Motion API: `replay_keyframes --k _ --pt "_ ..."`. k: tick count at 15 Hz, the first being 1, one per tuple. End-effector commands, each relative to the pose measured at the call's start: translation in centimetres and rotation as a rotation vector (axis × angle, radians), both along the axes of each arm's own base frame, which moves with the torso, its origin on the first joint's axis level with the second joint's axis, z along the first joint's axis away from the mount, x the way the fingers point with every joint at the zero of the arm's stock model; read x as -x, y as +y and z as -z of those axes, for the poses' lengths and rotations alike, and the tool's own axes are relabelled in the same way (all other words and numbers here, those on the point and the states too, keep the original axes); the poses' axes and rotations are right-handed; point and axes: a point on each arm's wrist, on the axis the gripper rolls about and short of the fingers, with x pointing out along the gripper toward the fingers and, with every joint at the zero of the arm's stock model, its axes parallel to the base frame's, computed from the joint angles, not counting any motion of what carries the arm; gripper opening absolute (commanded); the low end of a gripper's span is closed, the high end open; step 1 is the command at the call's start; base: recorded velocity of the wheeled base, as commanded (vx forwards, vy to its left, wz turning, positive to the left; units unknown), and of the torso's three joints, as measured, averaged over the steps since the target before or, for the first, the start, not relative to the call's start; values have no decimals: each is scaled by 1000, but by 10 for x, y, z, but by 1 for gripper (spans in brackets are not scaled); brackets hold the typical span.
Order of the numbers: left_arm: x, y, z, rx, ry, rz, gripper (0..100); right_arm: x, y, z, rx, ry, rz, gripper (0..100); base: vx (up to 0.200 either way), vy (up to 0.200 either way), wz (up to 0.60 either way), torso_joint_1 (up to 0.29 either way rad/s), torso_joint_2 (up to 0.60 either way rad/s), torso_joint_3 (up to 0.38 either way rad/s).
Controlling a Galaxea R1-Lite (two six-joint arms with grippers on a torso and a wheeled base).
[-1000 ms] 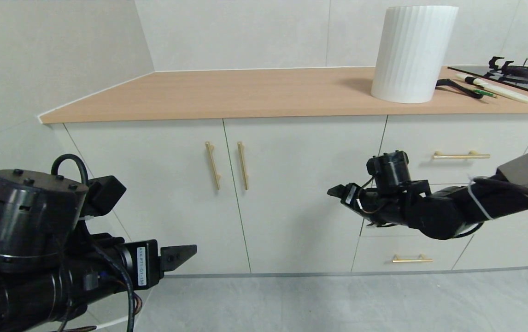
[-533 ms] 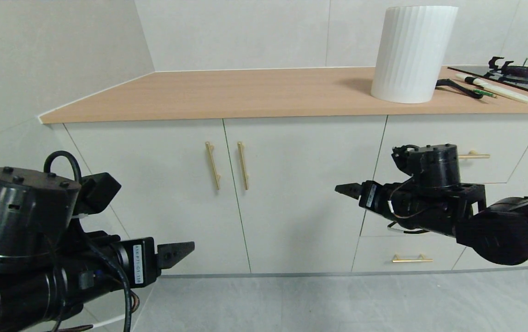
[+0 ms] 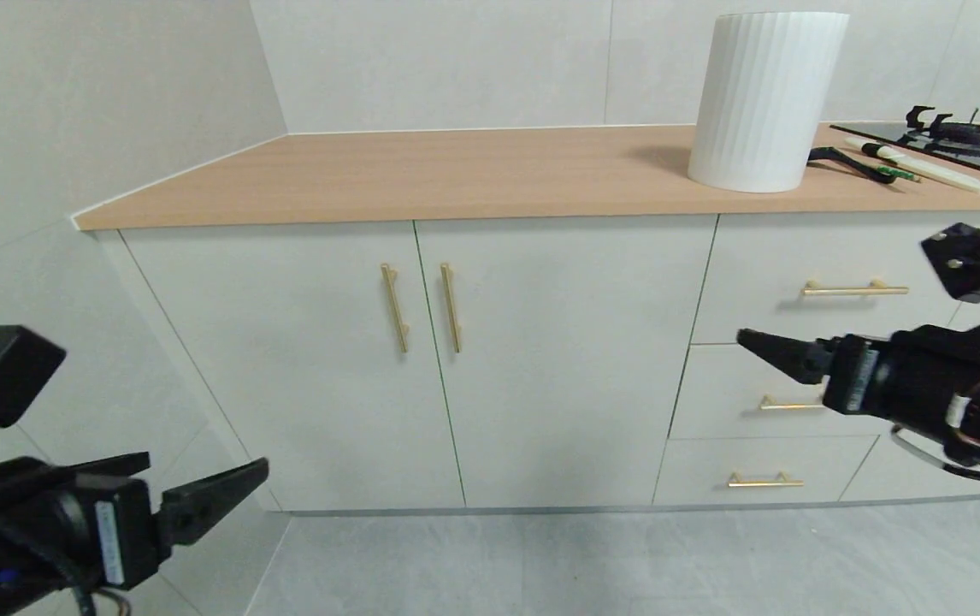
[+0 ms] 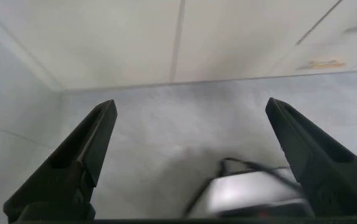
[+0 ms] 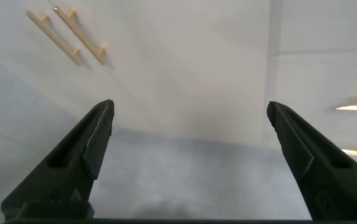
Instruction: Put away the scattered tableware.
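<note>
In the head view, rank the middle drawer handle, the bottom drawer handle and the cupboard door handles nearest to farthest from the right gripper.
1. Middle drawer handle, just below the right gripper.
2. Bottom drawer handle, lower down.
3. Cupboard door handles, far to its left.

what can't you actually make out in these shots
- Head view: the utensils on the counter are too small to tell apart; the white ribbed container hides part of one.
- Head view: the stove is cut off by the right edge.
- Head view: shut cupboard doors hide whatever is inside.
</note>
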Motion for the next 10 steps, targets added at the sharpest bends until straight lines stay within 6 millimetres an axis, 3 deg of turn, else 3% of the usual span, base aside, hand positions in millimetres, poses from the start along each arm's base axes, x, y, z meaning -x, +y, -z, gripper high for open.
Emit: replay_keyframes --k 1,6,10 --pt "56 34 12 -51 -161 -28 100 77 -41 -5 11 -168 63 100 0 0 0 0 0 0" --pt "133 63 31 -142 -493 -183 100 175 -93 16 100 -323 232 100 0 0 0 0 0 0" --pt "163 67 42 -128 -608 -259 100 226 -105 41 167 -386 392 100 0 0 0 0 0 0"
